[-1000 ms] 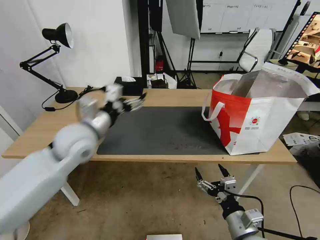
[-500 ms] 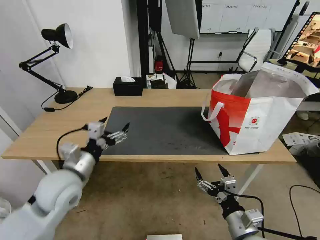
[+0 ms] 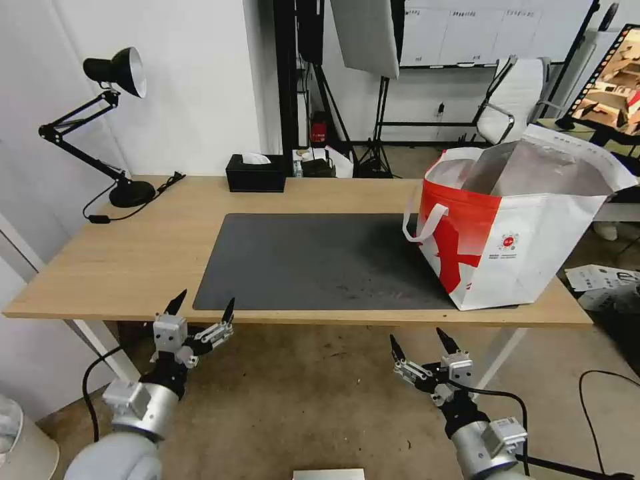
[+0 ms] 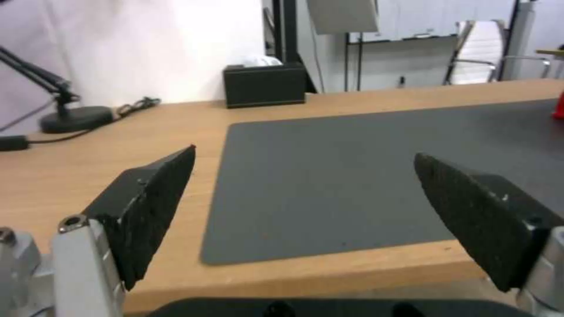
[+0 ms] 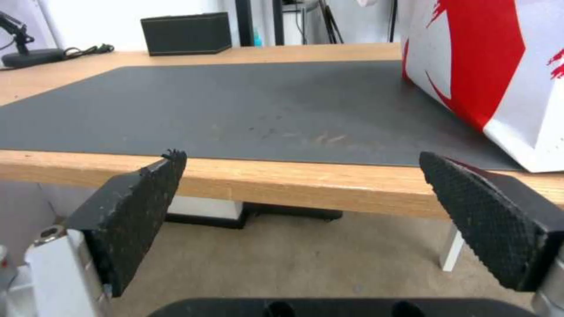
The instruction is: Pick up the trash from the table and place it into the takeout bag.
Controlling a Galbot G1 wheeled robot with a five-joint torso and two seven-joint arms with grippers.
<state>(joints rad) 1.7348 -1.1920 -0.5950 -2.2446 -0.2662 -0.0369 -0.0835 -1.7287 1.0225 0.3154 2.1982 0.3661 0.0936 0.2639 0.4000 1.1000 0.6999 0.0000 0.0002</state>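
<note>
In the head view we hold our left gripper [image 3: 203, 306] just below the table's [image 3: 120, 267] near edge, fingers apart and empty. Our right gripper [image 3: 420, 343] hangs lower, off the edge, fingers also spread with nothing between them. The takeout bag [image 3: 527, 247] stands upright on the table, beyond and to the right of the right fingers, partly on the dark mat [image 3: 313, 260].

In the left wrist view our fingers [image 4: 153, 193] frame the mat [image 4: 364, 176], with the black tissue box [image 4: 264, 83] beyond.

In the right wrist view the bag [image 5: 493, 66] stands beyond our right finger [image 5: 487, 215].
</note>
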